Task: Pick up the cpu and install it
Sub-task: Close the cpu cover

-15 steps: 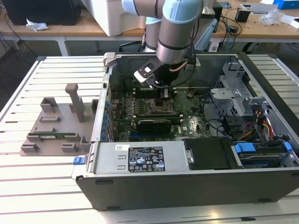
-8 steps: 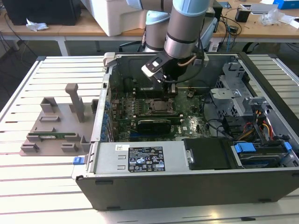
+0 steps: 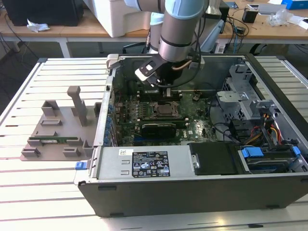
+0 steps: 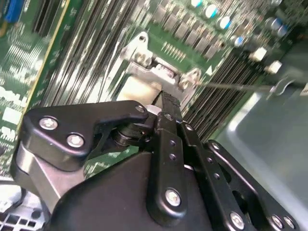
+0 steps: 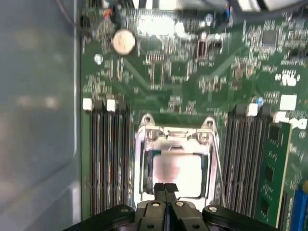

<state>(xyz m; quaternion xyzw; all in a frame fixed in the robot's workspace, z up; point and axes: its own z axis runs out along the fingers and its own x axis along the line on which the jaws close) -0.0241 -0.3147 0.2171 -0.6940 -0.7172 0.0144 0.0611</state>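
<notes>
Arm is working inside the open computer case (image 3: 192, 192), over the motherboard (image 5: 192, 82). The cpu (image 5: 175, 171) is lying flat inside the socket frame (image 5: 142, 159), so seating is looking done. The gripper (image 5: 166, 188) is hovering at the cpu's edge, fingers pressed together, pinching nothing. Latching and chip contact are hard to make out.

in the first wrist view the gripper (image 5: 166, 187), fingertips pressed together, covers the near edge of the cpu (image 5: 177, 169); whether they touch it cannot be told. the gripper's body runs off the picture's edge. in the second wrist view its black linkage hides most of the socket frame (image 4: 159, 72). in the exterior view the arm (image 3: 180, 29) is cut off at the top and screens part of the motherboard (image 3: 199, 127); the cpu there is small but can be made out.
</notes>
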